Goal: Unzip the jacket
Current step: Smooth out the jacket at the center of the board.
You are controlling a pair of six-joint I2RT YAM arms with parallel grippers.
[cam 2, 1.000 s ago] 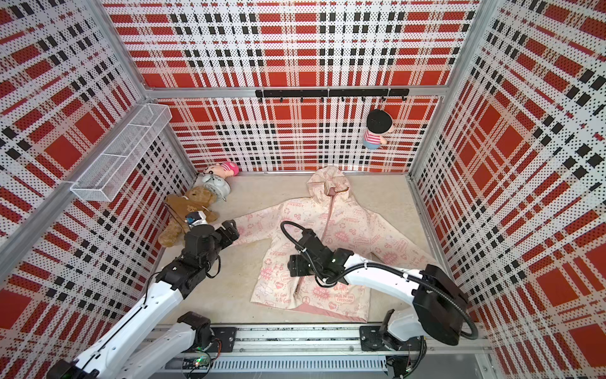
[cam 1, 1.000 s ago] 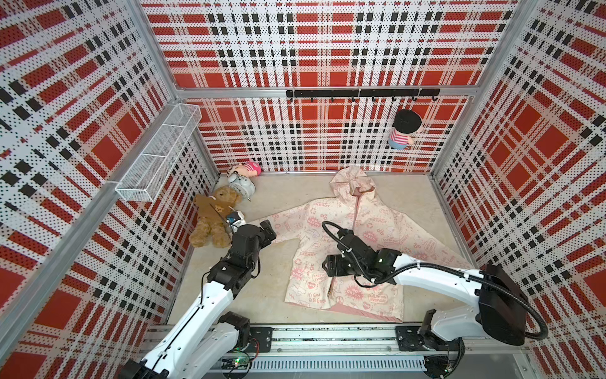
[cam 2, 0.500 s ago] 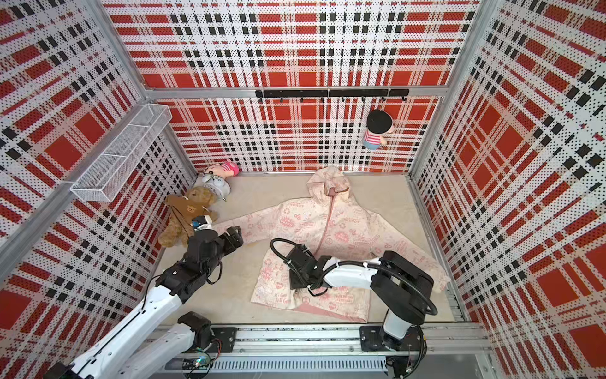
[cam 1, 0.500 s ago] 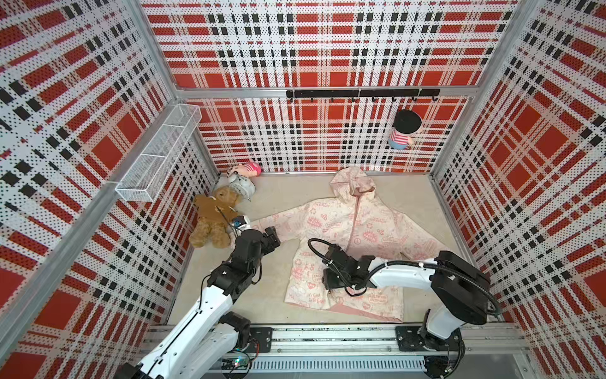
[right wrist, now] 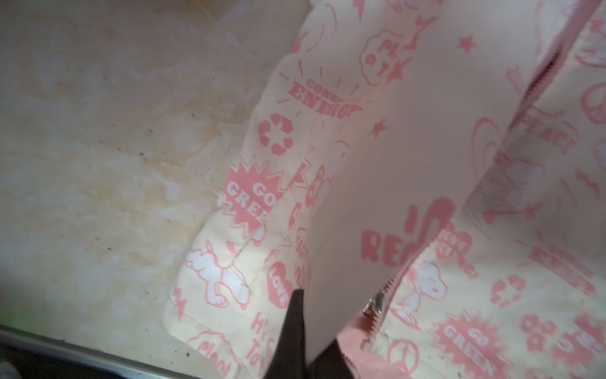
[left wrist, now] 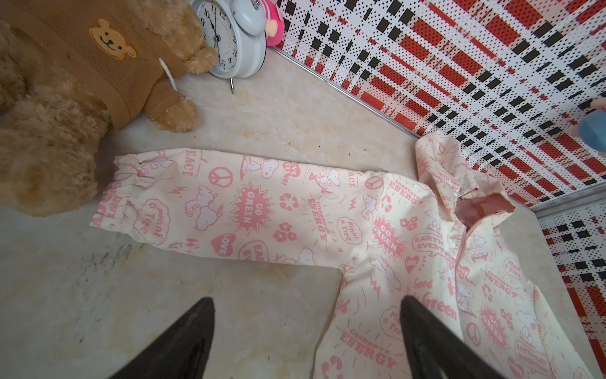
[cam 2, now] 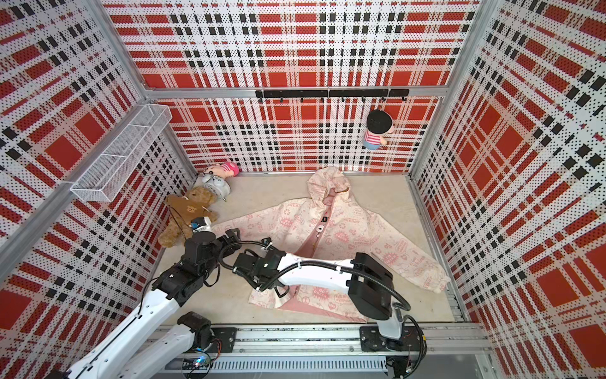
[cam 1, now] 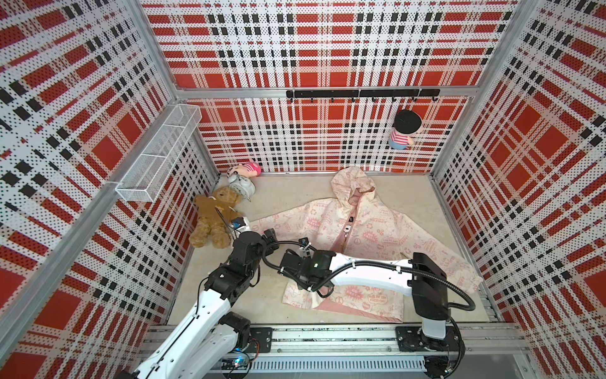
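Note:
The cream jacket (cam 1: 377,236) with pink prints lies flat on the floor, hood toward the back wall, in both top views (cam 2: 357,236). Its pink zipper (cam 1: 344,229) is parted at the lower front, and pink lining shows there. My right gripper (right wrist: 314,315) is shut on the lifted front flap (right wrist: 410,147) near the hem, beside the metal zipper slider (right wrist: 373,306). From above, the right gripper (cam 1: 319,288) is mostly hidden under its wrist. My left gripper (left wrist: 308,300) is open above the floor, beside the jacket's side and below its sleeve (left wrist: 229,210); it holds nothing (cam 1: 270,236).
A brown teddy bear (cam 1: 213,220), a white alarm clock (cam 1: 242,185) and a pink plush (cam 1: 251,168) sit in the back left corner. A wire basket (cam 1: 160,154) hangs on the left wall, and a doll (cam 1: 403,131) hangs from the back wall's hook rail.
My right gripper has shut on the jacket's front flap and moved left with it, baring the pink lining. My left arm has drawn back slightly toward the front.

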